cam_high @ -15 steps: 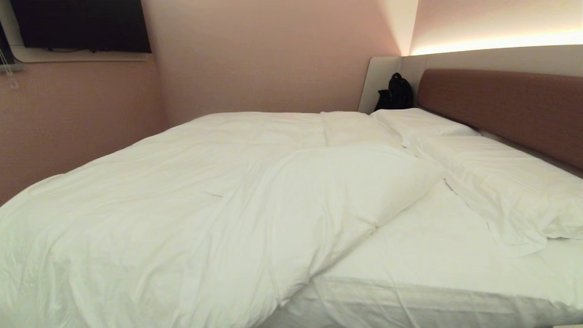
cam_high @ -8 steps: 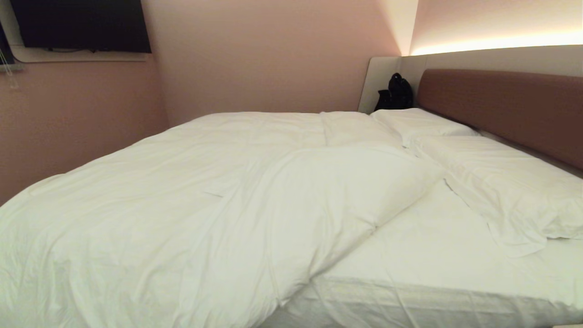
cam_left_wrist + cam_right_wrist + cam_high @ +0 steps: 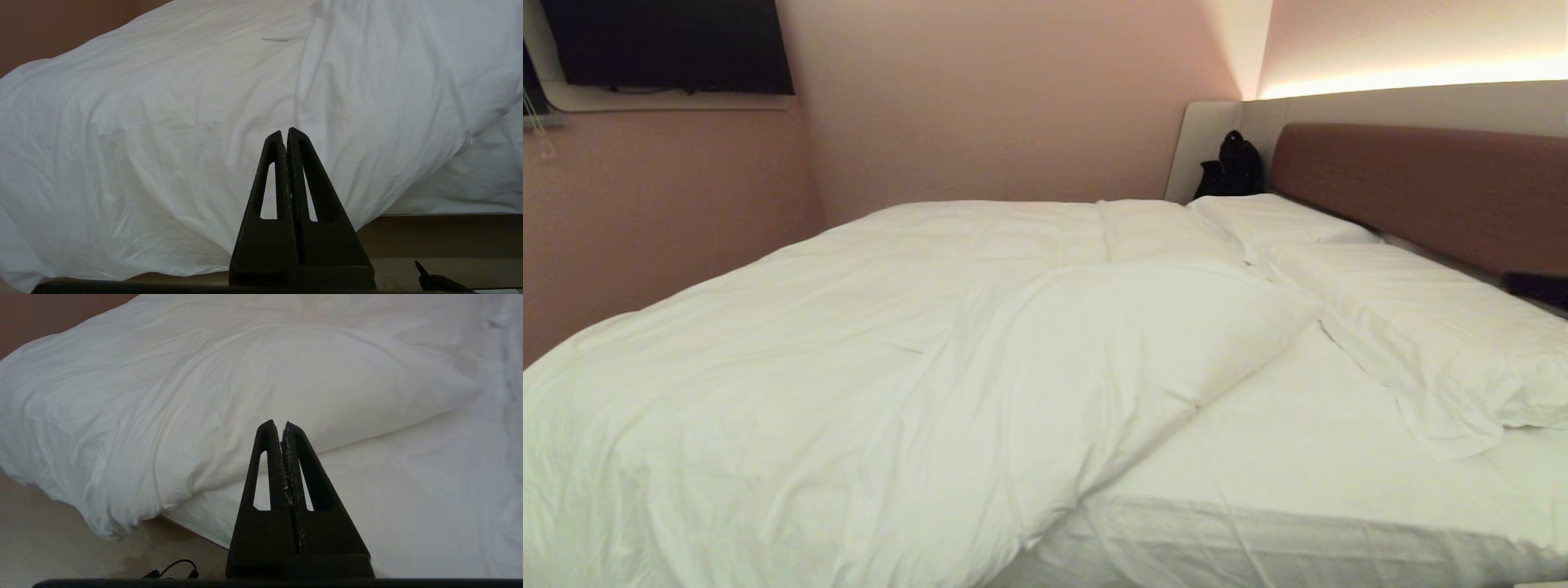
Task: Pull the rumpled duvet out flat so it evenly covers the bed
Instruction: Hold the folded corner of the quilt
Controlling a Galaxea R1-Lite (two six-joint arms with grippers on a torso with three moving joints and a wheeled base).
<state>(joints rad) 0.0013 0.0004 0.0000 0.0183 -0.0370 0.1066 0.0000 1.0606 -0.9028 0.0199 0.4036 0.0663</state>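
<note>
Duvet [image 3: 866, 367] | white, puffy, wrinkled | corner folded back | sheet [image 3: 1298, 457] exposed

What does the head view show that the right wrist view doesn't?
Only the head view shows the pillows, the brown headboard, a black bag and the wall screen. Only the right wrist view shows the right gripper up close, shut and empty, plus floor and a black cable. Both show the bunched duvet beside bare sheet.
</note>
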